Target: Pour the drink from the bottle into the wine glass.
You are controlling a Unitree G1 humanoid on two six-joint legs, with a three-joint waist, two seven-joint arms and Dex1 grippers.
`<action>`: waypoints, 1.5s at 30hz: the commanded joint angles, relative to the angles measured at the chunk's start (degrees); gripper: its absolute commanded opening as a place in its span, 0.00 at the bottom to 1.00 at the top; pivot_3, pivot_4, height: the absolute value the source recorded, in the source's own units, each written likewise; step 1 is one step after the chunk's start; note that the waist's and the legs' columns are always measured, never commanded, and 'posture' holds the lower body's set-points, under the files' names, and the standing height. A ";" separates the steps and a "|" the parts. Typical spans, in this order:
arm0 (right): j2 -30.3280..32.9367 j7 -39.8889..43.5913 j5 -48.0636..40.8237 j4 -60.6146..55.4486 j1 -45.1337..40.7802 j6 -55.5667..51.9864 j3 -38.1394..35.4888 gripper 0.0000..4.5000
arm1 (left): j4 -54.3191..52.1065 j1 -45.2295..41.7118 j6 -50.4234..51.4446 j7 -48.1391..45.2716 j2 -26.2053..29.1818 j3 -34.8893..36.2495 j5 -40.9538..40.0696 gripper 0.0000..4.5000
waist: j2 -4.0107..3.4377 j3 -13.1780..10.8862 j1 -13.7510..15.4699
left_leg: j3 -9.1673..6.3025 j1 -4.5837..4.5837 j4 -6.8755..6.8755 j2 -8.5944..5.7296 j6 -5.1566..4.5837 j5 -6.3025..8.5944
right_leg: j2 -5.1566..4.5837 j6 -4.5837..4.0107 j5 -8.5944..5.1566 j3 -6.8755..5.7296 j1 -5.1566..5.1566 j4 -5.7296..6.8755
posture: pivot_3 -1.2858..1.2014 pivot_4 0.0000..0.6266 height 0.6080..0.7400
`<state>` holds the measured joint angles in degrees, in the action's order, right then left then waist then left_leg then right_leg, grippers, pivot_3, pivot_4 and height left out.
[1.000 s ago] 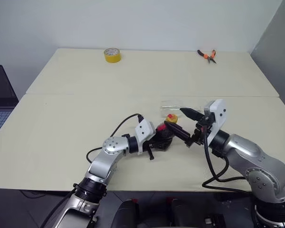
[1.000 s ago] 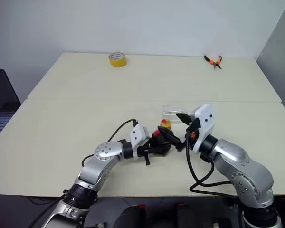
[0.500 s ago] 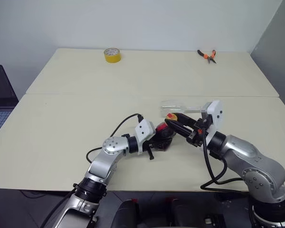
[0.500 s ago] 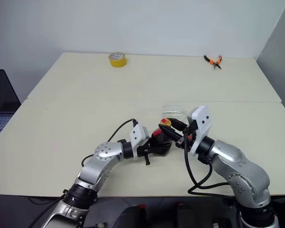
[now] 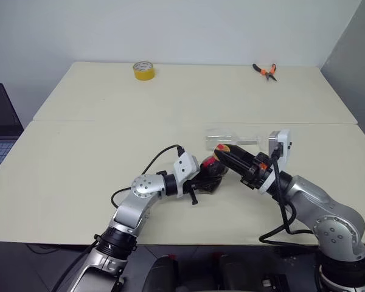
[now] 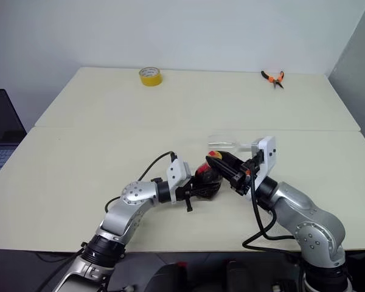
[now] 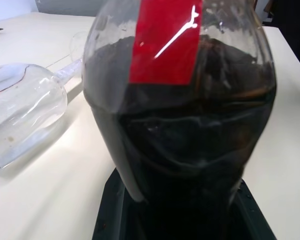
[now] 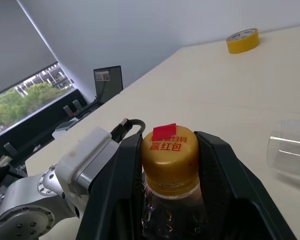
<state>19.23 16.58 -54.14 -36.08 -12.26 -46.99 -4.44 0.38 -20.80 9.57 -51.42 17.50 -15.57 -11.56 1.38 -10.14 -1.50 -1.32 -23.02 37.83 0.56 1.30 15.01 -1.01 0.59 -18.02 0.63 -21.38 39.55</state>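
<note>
1. Two robot hands meet at the bottle (image 5: 210, 172) near the middle of the cream desk (image 5: 79, 158).
2. From the left, the left hand (image 5: 201, 180) is clamped tight on the bottle's rounded lower body, which is full of the dark drink (image 7: 190, 140); a red label (image 7: 165, 40) sits above.
3. From the right, the right hand (image 8: 171, 165) has its two black fingers (image 8: 117, 185) closed against either side of the bottle's yellow cap (image 8: 170, 150).
4. Just beyond the bottle, the wine glass (image 7: 25, 107) lies on its side on the desk, bowl towards the left and stem (image 5: 246, 142) running right, behind the right hand.
5. Far off at the back edge rest a roll of yellow tape (image 5: 143, 70) and, to the right, orange-handled pliers (image 5: 264, 71).
6. A laptop (image 5: 0, 125) sits off the desk's left side.
</note>
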 commanded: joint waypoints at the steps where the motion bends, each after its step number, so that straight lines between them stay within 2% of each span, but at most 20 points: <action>1: -0.06 0.53 -1.52 -3.38 -1.21 2.41 -0.55 0.28 | -1.37 -0.21 -1.15 0.22 -0.51 0.43 -0.50 0.14 | 0.00 0.00 -0.01 | 0.00 0.00 0.00 0.00 0.00 0.00 | 0.00 0.00 0.00 0.00 0.00 0.00 | 0.52 0.24 1.00; 9: 8.32 3.52 21.84 -5.72 -1.80 13.76 7.75 0.28 | -1.67 -0.13 -0.98 0.30 -0.28 0.36 -0.59 0.14 | 0.00 0.00 0.00 | 0.00 0.00 0.00 -0.01 0.00 0.00 | 0.00 0.01 0.00 -0.01 -0.02 -0.01 | 0.52 0.24 1.00; 14: 6.33 4.86 19.41 -5.64 -1.19 15.29 6.12 0.28 | -1.92 -0.19 -0.80 0.25 -0.20 0.22 -0.72 0.14 | 0.00 0.00 0.02 | 0.00 0.00 0.00 0.00 0.01 0.00 | 0.00 0.01 0.00 -0.01 -0.01 -0.01 | 0.52 0.24 1.00; 23: 6.84 4.95 19.39 -4.92 -0.32 13.08 5.95 0.28 | -1.74 -0.52 -0.77 0.24 -0.21 0.18 -0.81 0.14 | 0.00 0.00 0.03 | 0.00 0.00 0.00 0.00 0.01 0.00 | 0.00 0.00 0.00 -0.01 -0.01 0.00 | 0.52 0.24 1.00; 31: 6.49 4.26 20.18 -4.71 -0.75 12.72 5.78 0.90 | -1.70 -0.56 -0.80 0.30 -0.10 0.08 -0.82 0.14 | 0.00 0.00 0.04 | 0.00 0.00 0.00 0.00 0.01 0.00 | 0.00 0.00 0.00 0.00 -0.01 0.00 | 0.52 0.24 1.00; 45: 8.57 4.65 23.57 -4.75 0.18 12.45 5.08 0.90 | -1.83 -0.44 -0.81 0.08 0.18 0.08 -0.92 0.14 | 0.00 0.00 0.04 | 0.00 0.00 0.01 -0.01 0.01 0.00 | 0.00 0.00 0.00 -0.01 -0.01 0.00 | 0.52 0.24 1.00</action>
<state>26.82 21.35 -31.56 -39.34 -12.21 -35.08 2.48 0.20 -20.90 9.67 -50.81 17.80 -15.66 -12.08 1.38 -10.14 -1.46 -1.32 -23.02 37.83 0.55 1.30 15.01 -1.00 0.59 -18.02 0.62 -21.38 39.55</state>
